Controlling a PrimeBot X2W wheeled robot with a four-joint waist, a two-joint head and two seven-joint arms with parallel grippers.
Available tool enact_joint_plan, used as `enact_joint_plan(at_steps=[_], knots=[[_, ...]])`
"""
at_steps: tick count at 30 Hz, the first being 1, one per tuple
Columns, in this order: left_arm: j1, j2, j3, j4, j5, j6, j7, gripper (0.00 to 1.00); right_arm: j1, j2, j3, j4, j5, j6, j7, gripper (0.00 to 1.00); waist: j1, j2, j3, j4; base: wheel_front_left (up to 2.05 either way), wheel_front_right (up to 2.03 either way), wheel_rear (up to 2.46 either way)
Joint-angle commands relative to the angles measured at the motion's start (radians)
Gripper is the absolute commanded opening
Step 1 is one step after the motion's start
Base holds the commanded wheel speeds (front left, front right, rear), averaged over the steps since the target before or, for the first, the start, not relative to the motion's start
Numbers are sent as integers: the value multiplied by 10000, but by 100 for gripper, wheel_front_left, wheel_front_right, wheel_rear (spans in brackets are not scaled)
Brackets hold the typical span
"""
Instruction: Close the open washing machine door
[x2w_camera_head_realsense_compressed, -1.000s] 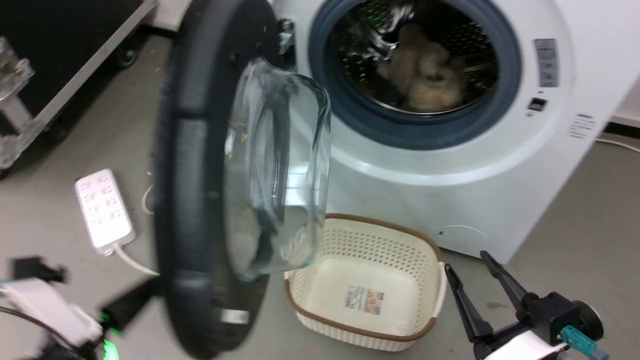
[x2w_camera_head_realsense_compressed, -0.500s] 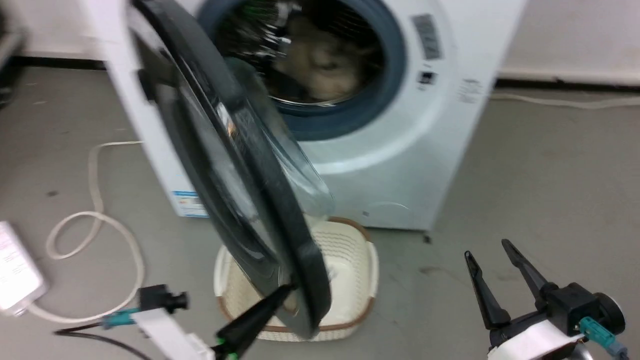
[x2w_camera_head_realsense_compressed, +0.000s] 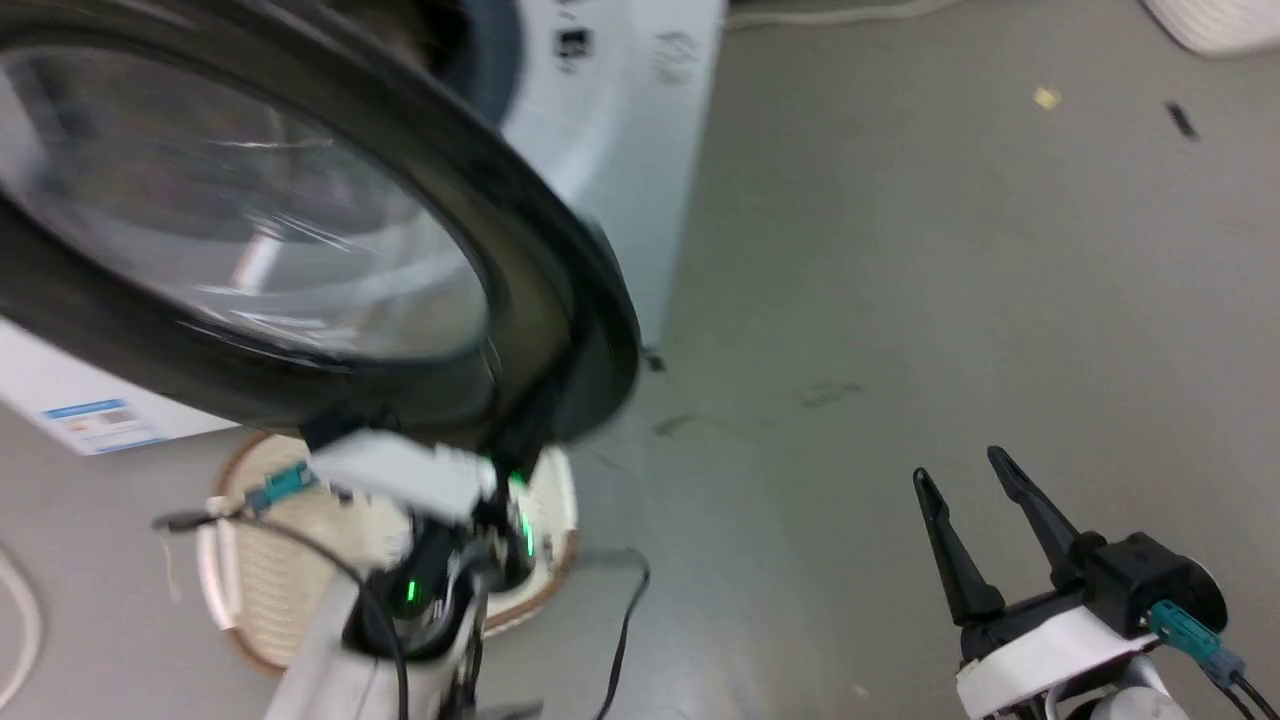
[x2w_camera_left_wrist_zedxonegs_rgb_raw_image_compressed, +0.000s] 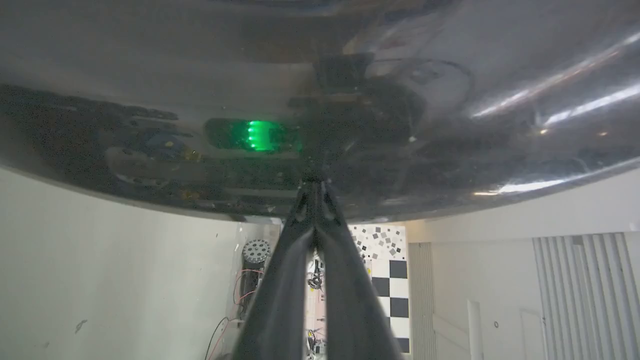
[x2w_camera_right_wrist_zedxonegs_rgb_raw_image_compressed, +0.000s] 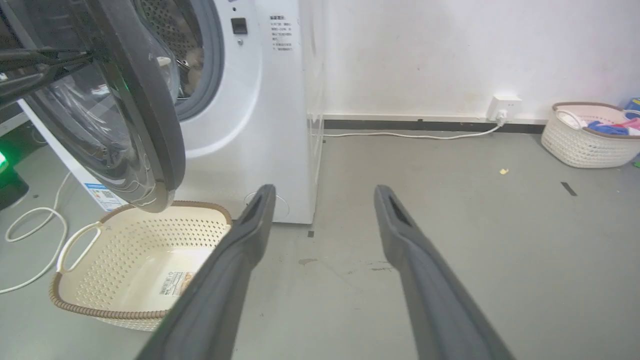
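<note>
The large round black-framed washing machine door (x2w_camera_head_realsense_compressed: 280, 220) with its bulging clear glass window stands part-way open at the left of the scene, swung out from the front of the tall white washing machine (x2w_camera_right_wrist_zedxonegs_rgb_raw_image_compressed: 270, 125), with a gap between its free edge and the grey rubber-ringed drum opening (x2w_camera_right_wrist_zedxonegs_rgb_raw_image_compressed: 216, 65). The left gripper (x2w_camera_left_wrist_zedxonegs_rgb_raw_image_compressed: 312, 184) has its two long dark fingers pressed together, their tips meeting against the glossy outer face of the door, low on it and near the free edge; the surface there mirrors a green light. In the head view this arm is blurred, so the exact spot of contact is not clear. Below the door's lower rim a cream perforated plastic basket with a brown rim (x2w_camera_right_wrist_zedxonegs_rgb_raw_image_compressed: 75, 300) sits on the grey floor (x2w_camera_right_wrist_zedxonegs_rgb_raw_image_compressed: 450, 225), just in front of the machine. The right gripper (x2w_camera_head_realsense_compressed: 960, 475) hangs over bare floor at the near right, well apart from the door, its fingers spread wide and holding nothing. Far to the right, a second pale woven basket with coloured cloth in it (x2w_camera_right_wrist_zedxonegs_rgb_raw_image_compressed: 590, 145) stands against the white wall, near a white wall socket (x2w_camera_right_wrist_zedxonegs_rgb_raw_image_compressed: 505, 106).
</note>
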Motion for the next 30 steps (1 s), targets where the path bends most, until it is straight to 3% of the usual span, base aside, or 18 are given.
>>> enact_joint_plan(at_steps=[1,8,12,15,16,17,18,19,26,30], knots=[[-235,10,-12,89,-71,-99,-120,0,-163,44,8,19,67,8,-75,100,-2,-1,586,-658,0,0,0],[-2392,9,-353,2246,-547,-580,-2087,0,-224,206,156,17,92,8,-83,100,-2,-1,549,-845,0,0,0],[-2563,9,-641,2785,-691,-701,-2362,0,-138,172,163,-88,123,8,-84,100,-2,-1,256,-495,0,0,0],[-2211,70,-990,2520,-167,-718,-2338,0,16,80,118,-225,128,8,-84,100,-2,-1,-21,-41,0,0,0],[-1983,116,-1127,2281,17,-719,-2303,5,83,38,85,-272,131,8,-84,100,-2,-1,-139,152,0,0,0],[-1711,196,-1275,1994,221,-720,-2280,38,158,-1,65,-318,127,8,-84,100,-2,-1,-255,334,0,0,0],[-1407,311,-1440,1688,468,-721,-2294,80,243,-42,32,-357,121,8,-84,100,-2,-1,-395,538,0,0,0],[-1090,464,-1608,1326,771,-721,-2377,100,329,-87,7,-387,117,8,-84,100,-2,-1,-538,743,0,0,0],[1100,2242,-2713,-503,3693,-723,-4182,100,897,-332,-58,-585,70,8,-85,100,-2,-1,-1395,2030,0,0,0],[1787,3012,-2557,-556,6110,-604,-4621,100,1191,-379,-144,-717,33,8,-85,100,-2,-1,-1774,2667,0,0,0]])
